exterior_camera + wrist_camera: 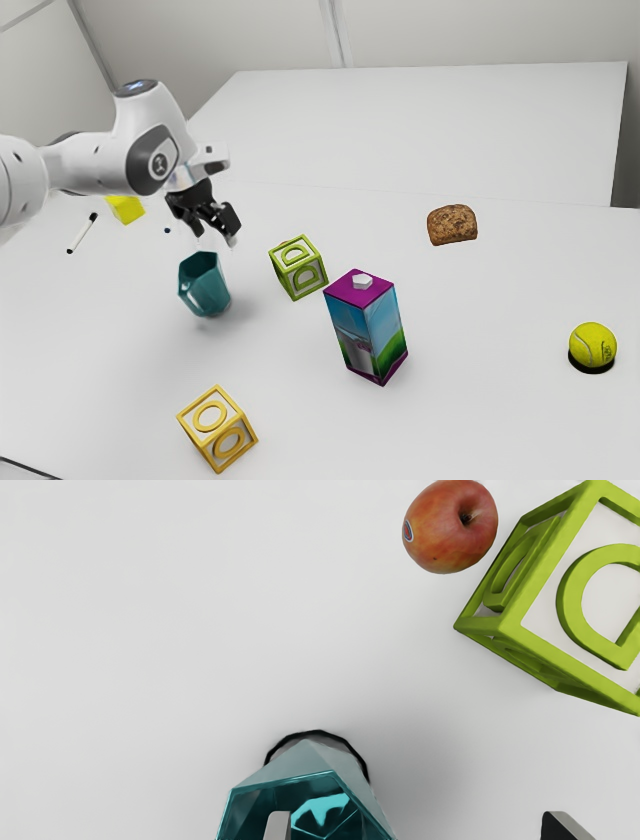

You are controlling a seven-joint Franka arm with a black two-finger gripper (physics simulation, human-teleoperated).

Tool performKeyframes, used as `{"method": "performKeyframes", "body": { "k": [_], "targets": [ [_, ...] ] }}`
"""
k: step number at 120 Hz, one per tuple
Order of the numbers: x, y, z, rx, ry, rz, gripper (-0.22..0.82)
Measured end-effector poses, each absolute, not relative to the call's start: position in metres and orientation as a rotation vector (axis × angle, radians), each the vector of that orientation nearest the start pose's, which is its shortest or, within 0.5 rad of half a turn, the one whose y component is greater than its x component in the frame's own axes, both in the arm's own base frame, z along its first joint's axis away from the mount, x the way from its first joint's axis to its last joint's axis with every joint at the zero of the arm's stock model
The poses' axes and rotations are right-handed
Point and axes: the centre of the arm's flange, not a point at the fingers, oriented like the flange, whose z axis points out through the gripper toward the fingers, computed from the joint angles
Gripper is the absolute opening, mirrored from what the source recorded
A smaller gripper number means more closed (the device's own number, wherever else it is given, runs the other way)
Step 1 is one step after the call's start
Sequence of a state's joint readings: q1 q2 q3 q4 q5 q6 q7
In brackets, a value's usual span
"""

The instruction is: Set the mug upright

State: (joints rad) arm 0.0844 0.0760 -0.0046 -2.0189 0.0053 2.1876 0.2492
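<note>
Exterior view: with claw (216, 238) spread wide and holding nothing, hovers over the teal mug (208, 290), upright on the white bench (300, 430) near the green letter block (300, 270) and purple-topped carton (368, 325). Wrist view: crosses the mug's open mouth with one fingertip (279, 826), keeping the other outside the rim; catches an apple (447, 530) close beside the block.

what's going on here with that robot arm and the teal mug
The robot arm has its open gripper above the teal mug but isn't holding it: one finger is over the mouth, the other out past the side. The mug's mouth faces up, and it looks to be standing upright on the table.
</note>
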Motion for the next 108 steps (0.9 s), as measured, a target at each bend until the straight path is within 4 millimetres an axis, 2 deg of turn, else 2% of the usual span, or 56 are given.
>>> {"method": "performKeyframes", "body": {
  "k": [13,29,41,50,61,108],
  "targets": [
    [0.599,0.043,0.481,-3.112,0.256,-0.206,0.57],
    [0.611,0.040,0.544,-3.129,0.245,-0.242,0.58],
    [0.617,0.041,0.583,-3.137,0.237,-0.237,0.59],
    [0.614,0.040,0.603,-3.141,0.238,-0.211,0.60],
    [0.609,0.037,0.611,-3.147,0.241,-0.160,0.60],
    [0.599,0.034,0.608,-3.167,0.235,-0.029,0.60]
  ]
}}
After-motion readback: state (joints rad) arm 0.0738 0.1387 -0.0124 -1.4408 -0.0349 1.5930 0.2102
